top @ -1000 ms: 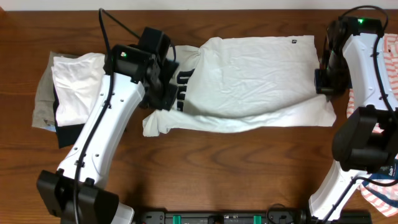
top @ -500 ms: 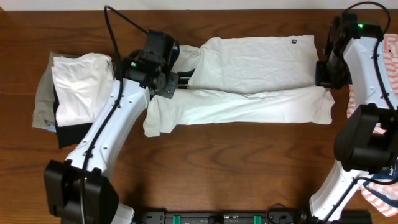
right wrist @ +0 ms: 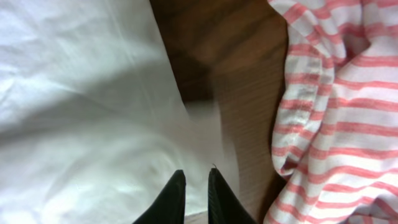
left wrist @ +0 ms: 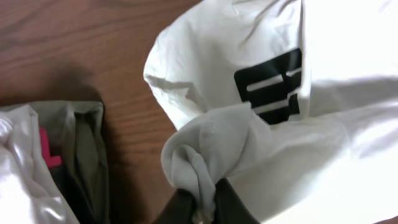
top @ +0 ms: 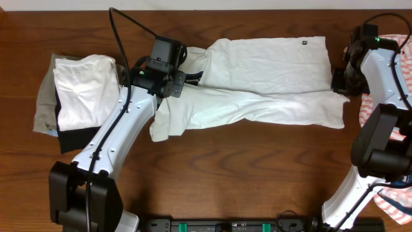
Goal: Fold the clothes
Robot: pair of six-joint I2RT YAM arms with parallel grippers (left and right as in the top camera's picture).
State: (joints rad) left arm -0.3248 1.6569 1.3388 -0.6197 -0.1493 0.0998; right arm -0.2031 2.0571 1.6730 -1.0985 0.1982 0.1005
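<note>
The large white T-shirt (top: 270, 71) lies lengthwise across the back of the table, doubled along its length. Dark block lettering (left wrist: 273, 84) shows near its left end. My left gripper (top: 168, 87) sits at that left end. In the left wrist view the left gripper (left wrist: 202, 200) is shut on a bunched tuft of the white T-shirt (left wrist: 205, 143). My right gripper (top: 339, 82) hovers at the shirt's right edge. In the right wrist view the right gripper (right wrist: 196, 177) has its fingertips slightly apart above the blurred white T-shirt (right wrist: 74, 93), with nothing pinched between them.
A stack of garments lies at the left: white garment (top: 80, 90) on top, khaki garment (top: 44, 103) and black garment (top: 67, 138) beneath. A coral-and-white striped garment (right wrist: 336, 93) lies just right of the shirt, by the right arm (top: 380, 77). Bare wooden table (top: 244, 174) spreads in front.
The left gripper moved toward the back of the table, drawing the shirt's left end with it; the shirt now lies flatter. The right gripper shifted right, its jaws parted and the shirt's edge dropped.
</note>
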